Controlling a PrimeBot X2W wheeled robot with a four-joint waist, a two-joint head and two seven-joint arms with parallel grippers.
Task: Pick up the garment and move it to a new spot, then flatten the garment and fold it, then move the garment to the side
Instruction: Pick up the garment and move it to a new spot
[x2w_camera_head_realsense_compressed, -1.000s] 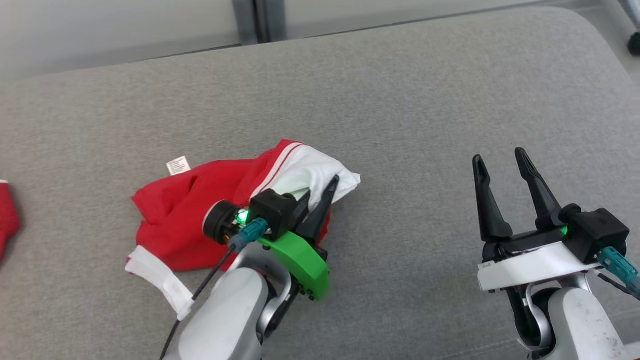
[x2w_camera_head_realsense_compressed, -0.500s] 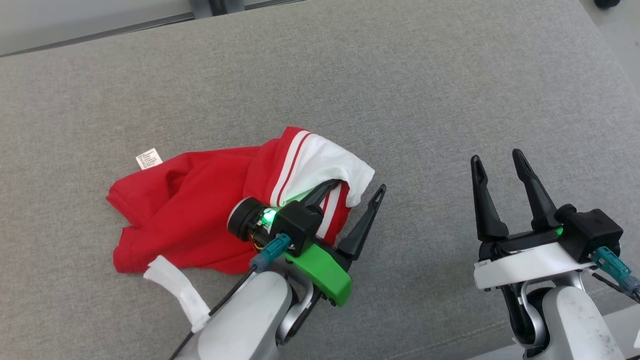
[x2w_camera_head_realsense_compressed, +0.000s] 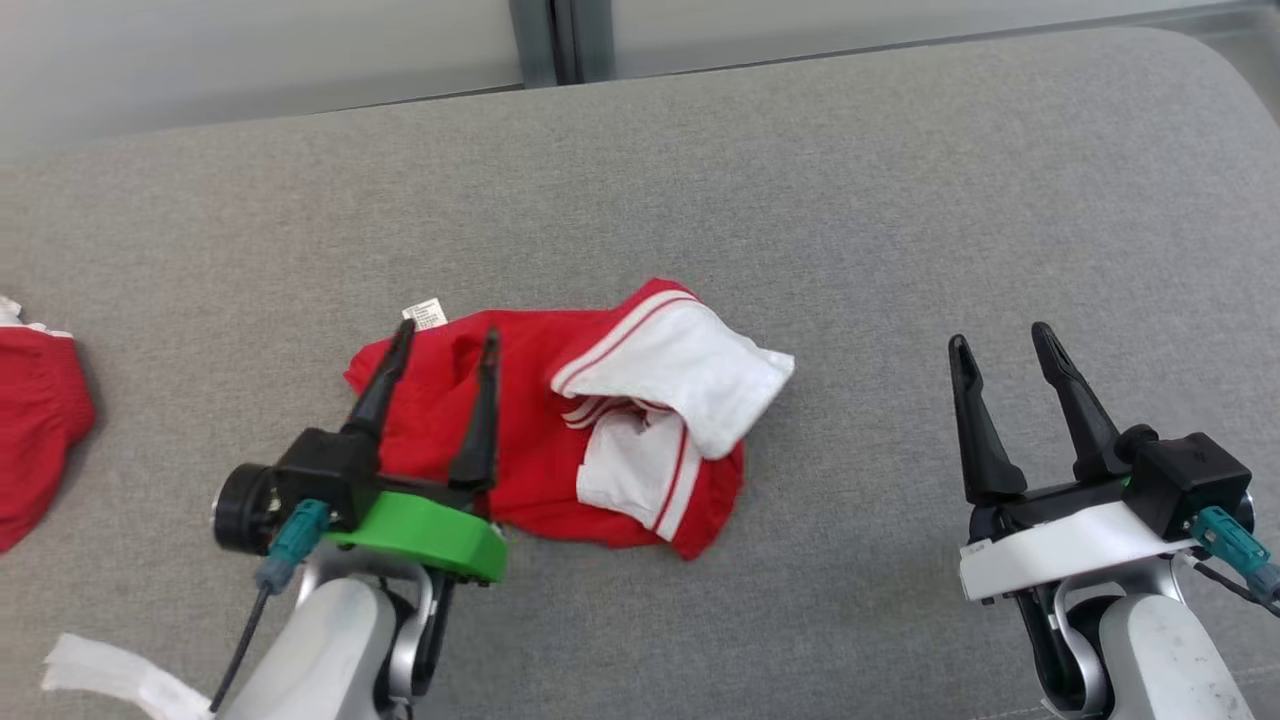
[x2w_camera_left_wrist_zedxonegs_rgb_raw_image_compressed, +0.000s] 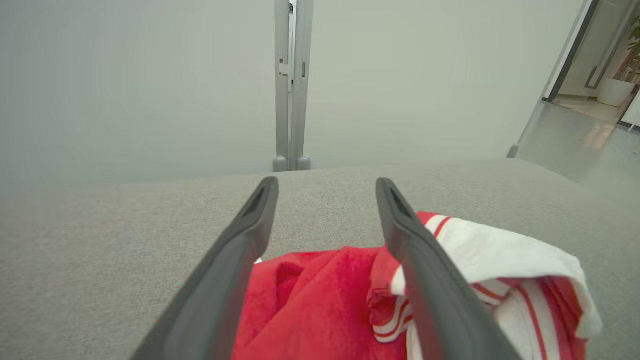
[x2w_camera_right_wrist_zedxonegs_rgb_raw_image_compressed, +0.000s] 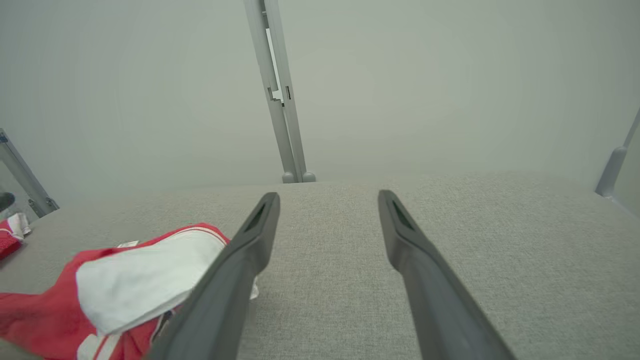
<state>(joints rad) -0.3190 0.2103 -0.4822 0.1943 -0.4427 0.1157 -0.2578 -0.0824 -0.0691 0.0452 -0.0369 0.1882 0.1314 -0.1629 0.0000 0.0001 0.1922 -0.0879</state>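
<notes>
A crumpled red garment (x2w_camera_head_realsense_compressed: 520, 430) with white striped panels lies in a heap on the grey cushion (x2w_camera_head_realsense_compressed: 800, 200); a white label sticks out at its far left edge. My left gripper (x2w_camera_head_realsense_compressed: 445, 340) stands open over the garment's left part, nothing between its fingers. The left wrist view has the red cloth (x2w_camera_left_wrist_zedxonegs_rgb_raw_image_compressed: 310, 305) below the open left gripper (x2w_camera_left_wrist_zedxonegs_rgb_raw_image_compressed: 325, 187). My right gripper (x2w_camera_head_realsense_compressed: 995, 335) is open and empty, well to the right of the garment. In the right wrist view the garment (x2w_camera_right_wrist_zedxonegs_rgb_raw_image_compressed: 115, 280) lies left of the right gripper (x2w_camera_right_wrist_zedxonegs_rgb_raw_image_compressed: 327, 197).
Another red garment (x2w_camera_head_realsense_compressed: 35, 430) lies at the cushion's left edge. A white strip (x2w_camera_head_realsense_compressed: 110, 675) sits by the left arm at the lower left. A grey post (x2w_camera_head_realsense_compressed: 550, 40) and pale wall stand behind the cushion. Bare grey cushion spreads around the right gripper.
My left gripper has let go of the garment's white part and swung left, now open over its red left side. The garment has dropped into a heap. The head camera has shifted.
</notes>
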